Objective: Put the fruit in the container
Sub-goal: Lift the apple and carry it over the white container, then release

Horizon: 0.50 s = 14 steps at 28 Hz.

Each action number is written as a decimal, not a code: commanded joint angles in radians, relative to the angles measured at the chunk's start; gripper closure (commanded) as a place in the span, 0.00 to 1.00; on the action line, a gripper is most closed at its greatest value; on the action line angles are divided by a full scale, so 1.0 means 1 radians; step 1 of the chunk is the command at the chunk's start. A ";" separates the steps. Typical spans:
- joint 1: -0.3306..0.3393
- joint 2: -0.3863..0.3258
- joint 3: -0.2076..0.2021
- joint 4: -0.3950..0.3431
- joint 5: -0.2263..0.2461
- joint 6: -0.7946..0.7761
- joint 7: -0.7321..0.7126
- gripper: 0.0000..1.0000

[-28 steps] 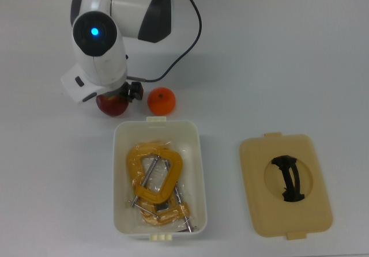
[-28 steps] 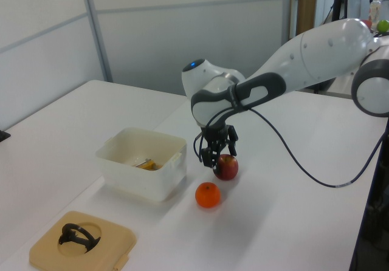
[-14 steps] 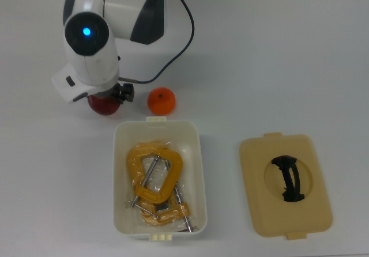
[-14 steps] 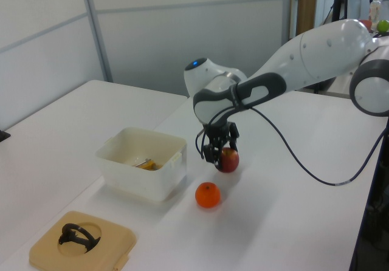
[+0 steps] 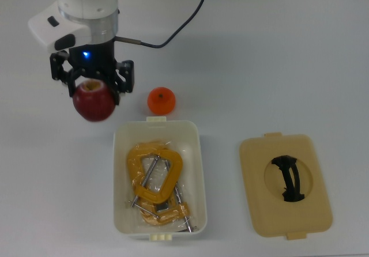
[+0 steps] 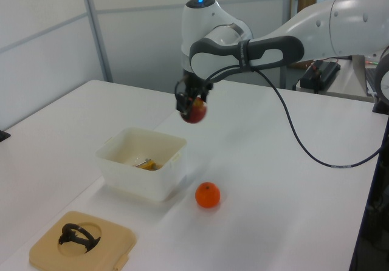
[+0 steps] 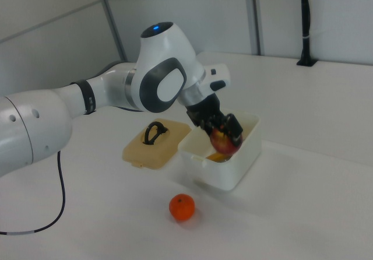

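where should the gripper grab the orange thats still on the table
Take the orange across its widest middle, coming straight down. It is round, sits free on the table beside the container, and nothing crowds its sides.

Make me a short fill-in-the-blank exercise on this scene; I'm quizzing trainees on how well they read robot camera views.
1. The gripper holds the ____ in the air, off the table.
2. The orange rests on the ____, outside the container.
3. Inside the container lie yellow ____.
4. The tan lid with the black handle lies on the top view's ____ of the container.

Missing words: apple; table; clamps; right
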 commanded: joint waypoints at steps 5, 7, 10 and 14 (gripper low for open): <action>0.061 0.106 -0.001 0.001 -0.026 0.378 -0.015 0.35; 0.071 0.107 -0.001 0.000 -0.022 0.402 -0.013 0.27; 0.075 0.106 0.000 0.000 -0.005 0.401 0.002 0.00; 0.095 0.086 0.000 -0.008 -0.008 0.372 0.128 0.00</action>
